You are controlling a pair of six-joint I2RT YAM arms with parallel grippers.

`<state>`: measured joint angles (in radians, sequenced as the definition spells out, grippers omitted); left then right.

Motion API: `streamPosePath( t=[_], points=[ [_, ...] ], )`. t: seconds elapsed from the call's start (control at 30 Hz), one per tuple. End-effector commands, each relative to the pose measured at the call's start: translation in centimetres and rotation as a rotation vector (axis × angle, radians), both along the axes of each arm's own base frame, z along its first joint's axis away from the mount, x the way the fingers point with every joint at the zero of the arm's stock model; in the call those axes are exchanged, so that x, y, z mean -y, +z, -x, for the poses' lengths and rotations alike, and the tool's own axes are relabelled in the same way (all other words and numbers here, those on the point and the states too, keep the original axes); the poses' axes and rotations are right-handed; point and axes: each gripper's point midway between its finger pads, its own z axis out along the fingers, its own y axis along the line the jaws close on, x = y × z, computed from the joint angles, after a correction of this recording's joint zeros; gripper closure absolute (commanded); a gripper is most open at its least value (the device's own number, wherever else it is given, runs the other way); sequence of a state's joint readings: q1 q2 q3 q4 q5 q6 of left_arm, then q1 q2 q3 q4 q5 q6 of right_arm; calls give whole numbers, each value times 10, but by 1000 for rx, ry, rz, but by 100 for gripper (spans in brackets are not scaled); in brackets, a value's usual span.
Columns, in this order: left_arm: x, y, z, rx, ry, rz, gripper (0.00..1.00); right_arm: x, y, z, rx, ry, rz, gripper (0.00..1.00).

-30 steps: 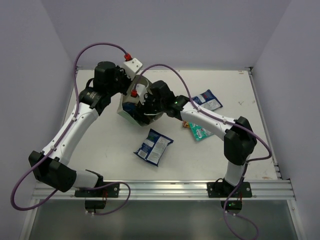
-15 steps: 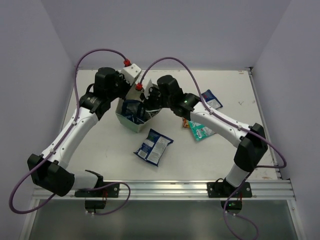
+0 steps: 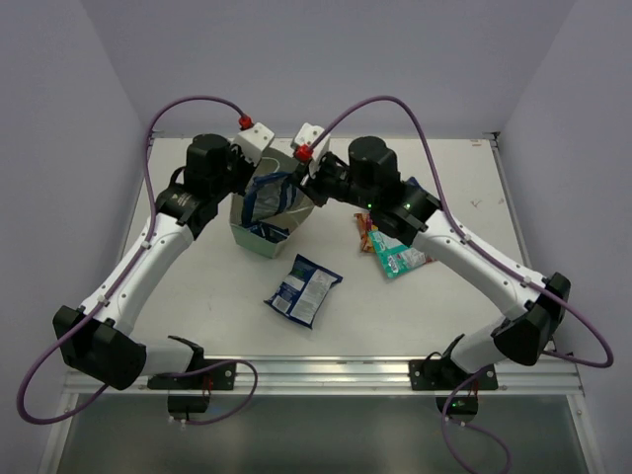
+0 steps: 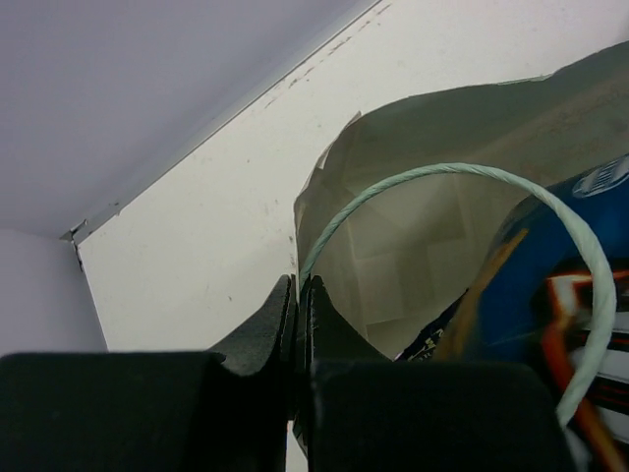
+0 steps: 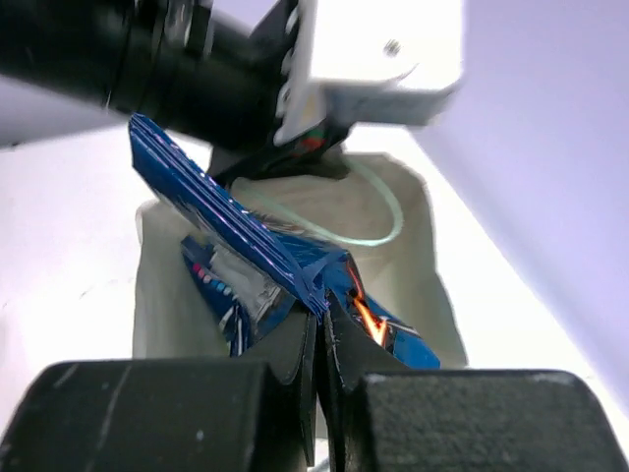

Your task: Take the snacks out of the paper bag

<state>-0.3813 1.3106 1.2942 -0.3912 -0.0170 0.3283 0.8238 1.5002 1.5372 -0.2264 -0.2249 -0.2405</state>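
Paper bag (image 3: 253, 239), one: stands open at 10 o'clock on the worktop (image 3: 227, 308). It is mint outside and cream inside.

Arms, two. The left end effector (image 4: 297, 298) has its fingers pressed together on the bag's rim. The right end effector (image 5: 319, 317) is clamped on one corner of a blue packet (image 3: 269, 197).

Snacks, five counted.
- One held blue packet, most of it risen above the bag mouth, its lower end within the rim.
- One loose blue packet (image 3: 303, 288), flat on the worktop at 5 o'clock from the bag and well apart from it.
- One teal packet (image 3: 401, 260), at 3 to 4 o'clock from the bag, partly under the right arm.
- One orange-red packet (image 3: 366, 230), at 11 o'clock of the teal one and touching it.
- One more blue packet, behind the teal one, mostly hidden by the right arm.

Dark foil shows low in the bag mouth; we cannot tell how many pieces.

Views compared. Only the top view shows the four loose packets. Only the left wrist view shows the pinch on the rim. It also shows the mint cord handle (image 4: 442, 171) arching over the held packet. Only the right wrist view shows the grip on the foil corner, with the bag's cream wall behind.
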Motion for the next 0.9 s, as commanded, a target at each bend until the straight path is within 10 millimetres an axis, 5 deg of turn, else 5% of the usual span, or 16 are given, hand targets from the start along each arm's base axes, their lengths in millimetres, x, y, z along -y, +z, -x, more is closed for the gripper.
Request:
streamPosePath(
  t=[0.0,0.23,0.47,0.6,0.63,0.73,0.77,0.83,0.87],
  points=[
    [-13,25,-11,97,102,24,100,37,133,9,270,-102,-258,100],
    [-41,26,-22,102,247,28,100,89,207,19,416,-229,-367,100],
    [-77,34,-23,119,372,1,100,126,214,-22,428,-401,-364,100],
    [-88,37,-22,120,403,3,100,140,198,-77,402,-482,-312,100],
    [-88,38,-21,120,401,4,100,130,173,-103,369,-493,-258,100],
    [-90,44,-22,129,401,3,100,124,152,-143,377,-517,-183,100],
    [-89,45,-22,130,399,3,100,112,121,-170,347,-520,-131,100],
    [-90,47,-24,127,398,-6,100,112,109,-196,356,-561,-117,100],
    [-91,49,-25,128,402,-9,100,106,77,-221,330,-586,-66,100]
  ],
)
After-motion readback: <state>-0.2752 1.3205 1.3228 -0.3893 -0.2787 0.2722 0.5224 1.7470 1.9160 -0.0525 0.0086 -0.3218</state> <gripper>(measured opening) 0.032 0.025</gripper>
